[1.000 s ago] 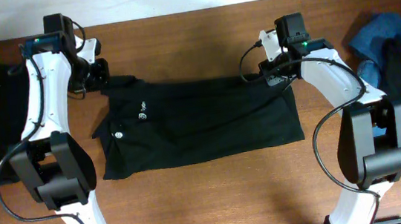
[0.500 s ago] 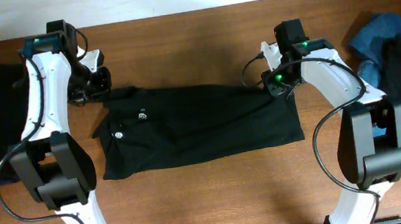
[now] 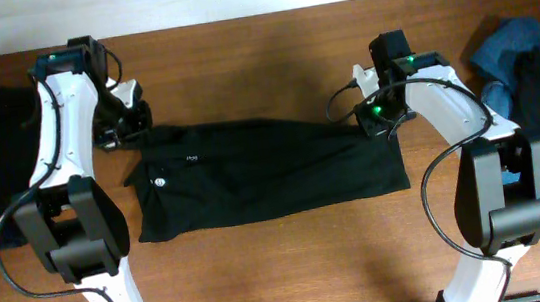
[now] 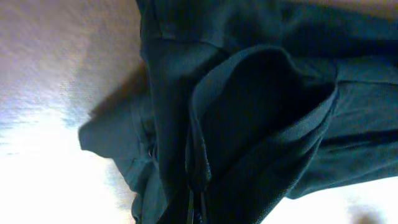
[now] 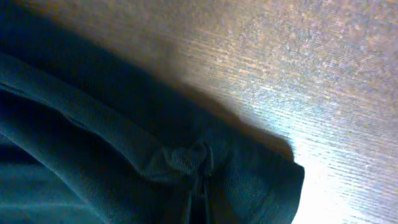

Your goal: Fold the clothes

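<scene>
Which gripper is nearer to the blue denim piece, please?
Right. The right gripper holds the black shirt's hem end, on the side toward the denim piece; the left gripper holds the collar end, across the shirt.

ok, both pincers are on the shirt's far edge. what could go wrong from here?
1. Each pincer seems to hold only a thin pinch of the black shirt: left pincer near the collar, right pincer at the hem corner. A slip would skew the fold.
2. Left wrist view shows a loose bunched fold by the grip; it may get creased in.
3. The denim pile lies beside the right arm and could snag.
</scene>
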